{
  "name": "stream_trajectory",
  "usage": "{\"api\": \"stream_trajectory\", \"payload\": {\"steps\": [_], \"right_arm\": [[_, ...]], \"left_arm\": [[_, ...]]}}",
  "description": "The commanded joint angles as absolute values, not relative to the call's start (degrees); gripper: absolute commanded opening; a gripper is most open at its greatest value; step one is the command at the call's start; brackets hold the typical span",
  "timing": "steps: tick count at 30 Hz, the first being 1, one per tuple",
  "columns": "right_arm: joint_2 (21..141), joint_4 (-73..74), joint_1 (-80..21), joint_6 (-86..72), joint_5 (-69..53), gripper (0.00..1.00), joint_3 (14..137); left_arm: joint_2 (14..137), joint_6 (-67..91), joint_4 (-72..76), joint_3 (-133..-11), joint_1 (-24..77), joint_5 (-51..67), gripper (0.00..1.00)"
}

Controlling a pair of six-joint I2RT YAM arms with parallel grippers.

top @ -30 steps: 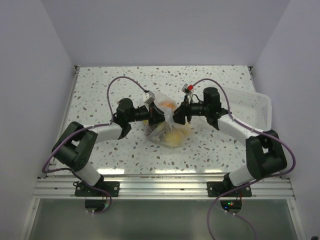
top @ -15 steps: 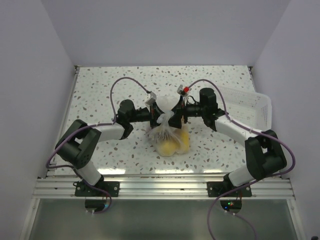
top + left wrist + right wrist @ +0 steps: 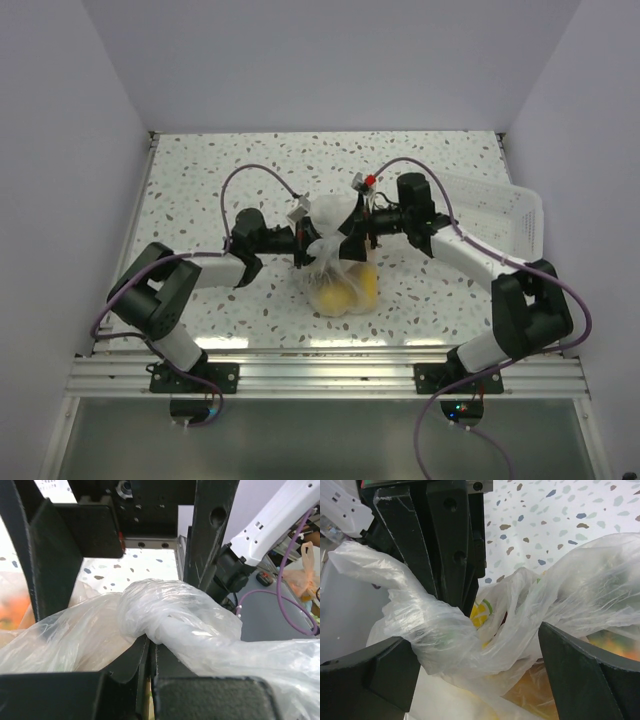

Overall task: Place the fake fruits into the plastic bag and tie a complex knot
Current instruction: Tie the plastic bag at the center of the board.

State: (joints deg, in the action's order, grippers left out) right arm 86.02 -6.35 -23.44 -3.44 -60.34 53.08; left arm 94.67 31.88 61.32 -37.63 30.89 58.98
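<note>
**Bag neck pinched by the left tool, right tool spread wide around it**

The whitish, twisted knot (image 3: 167,611) of bunched clear film sits at the neck of the thin, crinkly transparent plastic bag (image 3: 322,268). The bag's body hangs below the knot and rests near the middle of the grey-speckled white table (image 3: 200,170). Inside the bag, glossy yellow toy fruits (image 3: 345,292) press against the film. The right wrist view also shows an orange tint low in the bag, too blurred to make out.

The left gripper (image 3: 303,247) reaches in from the left. Its dark fingers (image 3: 75,695) are drawn almost together, with only a thin slit between them. The knot lies right across their tips, and film streams out to both sides, so this tool is clamped on the bag's neck.

The right gripper (image 3: 475,640) comes in from the opposite side and meets the left one tip to tip. Its black fingers (image 3: 585,675) stand far apart, and a loose fold of the bag drapes through the gap. It brushes the film but pinches nothing.

A rigid white slotted plastic tray (image 3: 500,215) lies well apart at the table's right edge, behind the right arm.
</note>
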Motion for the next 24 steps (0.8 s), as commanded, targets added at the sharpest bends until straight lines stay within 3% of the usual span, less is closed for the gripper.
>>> {"api": "stream_trajectory", "payload": {"steps": [1,5,9,13,14,16,17,20,23,24], "right_arm": [[86.2,-1.7,-22.7,1.8,-65.2,0.99,57.7],[85.8,19.5,-20.3,15.5,-67.6,0.99,61.8],[84.8,20.0,-13.1,11.4,-72.5,0.98,63.0],[83.2,27.0,-11.7,16.0,-73.0,0.88,64.2],[82.7,27.9,-11.7,16.4,-72.5,0.75,63.7],[81.9,28.0,-11.6,16.3,-71.2,0.61,61.8],[81.8,28.3,-11.7,16.3,-71.5,0.63,61.5],[81.0,25.8,-12.1,13.3,-72.4,0.83,60.6],[80.1,18.9,-14.1,8.5,-70.2,0.83,58.8],[80.2,17.0,-15.4,7.0,-70.2,0.78,57.9]], "left_arm": [[91.7,30.1,63.8,-36.4,30.9,63.5,0.00],[91.6,30.1,64.2,-37.1,30.5,62.9,0.00],[92.6,32.0,66.9,-37.7,30.3,62.9,0.00],[94.0,34.3,69.0,-38.8,30.1,62.7,0.00],[94.0,34.5,69.0,-38.9,29.9,62.4,0.00],[93.9,35.2,69.0,-39.1,29.5,61.6,0.00],[93.9,35.3,69.1,-39.2,29.4,61.7,0.00],[93.3,35.5,68.5,-39.5,29.4,61.7,0.00],[92.9,35.5,68.0,-39.5,29.4,62.0,0.00],[92.9,35.6,68.0,-39.5,29.4,62.3,0.00]]}}
